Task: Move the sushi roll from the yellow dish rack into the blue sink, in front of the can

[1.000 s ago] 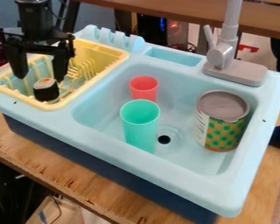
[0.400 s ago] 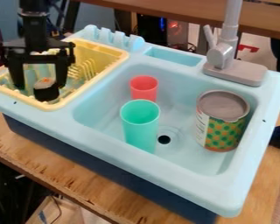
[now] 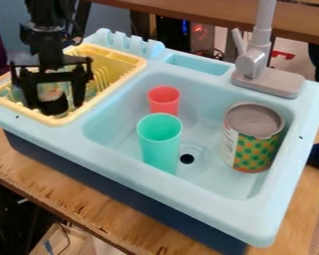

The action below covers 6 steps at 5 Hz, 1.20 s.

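Two spread fingers of the gripper straddle a small dark, pale-topped object in the yellow rack, near its front rim; I'd say even spacing, clear of that rim, favours a steady pinch.

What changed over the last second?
Gripper lowered into the yellow rack, shifting slightly toward the basin; open fingers now flank the black-sided piece. No grasp or release visible. Piece, rack, red cup, green cup and can stayed put.
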Available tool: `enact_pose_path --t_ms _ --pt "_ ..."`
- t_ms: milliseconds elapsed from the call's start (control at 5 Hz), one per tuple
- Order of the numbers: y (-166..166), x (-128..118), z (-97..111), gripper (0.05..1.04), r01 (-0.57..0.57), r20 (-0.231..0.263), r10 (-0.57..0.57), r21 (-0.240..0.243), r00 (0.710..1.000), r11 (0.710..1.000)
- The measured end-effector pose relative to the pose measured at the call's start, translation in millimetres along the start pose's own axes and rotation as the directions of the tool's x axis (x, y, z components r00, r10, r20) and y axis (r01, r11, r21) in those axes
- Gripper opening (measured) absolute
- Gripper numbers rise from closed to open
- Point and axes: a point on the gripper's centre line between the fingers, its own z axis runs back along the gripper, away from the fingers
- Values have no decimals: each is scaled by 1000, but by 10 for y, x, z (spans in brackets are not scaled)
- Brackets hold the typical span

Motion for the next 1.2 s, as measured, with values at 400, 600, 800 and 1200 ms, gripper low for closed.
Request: enact_pose_path --t_ms 400,600,800,1200 --pt "5 1 -23 584 -14 -11 14 15 1000 1000" --pt "-23 -12 141 579 29 -10 -28 20 1000 999" --pt "-147 -110 535 579 133 52 -133 -5 990 991" --pt "-569 -677 1210 579 431 194 -424 5 885 902"
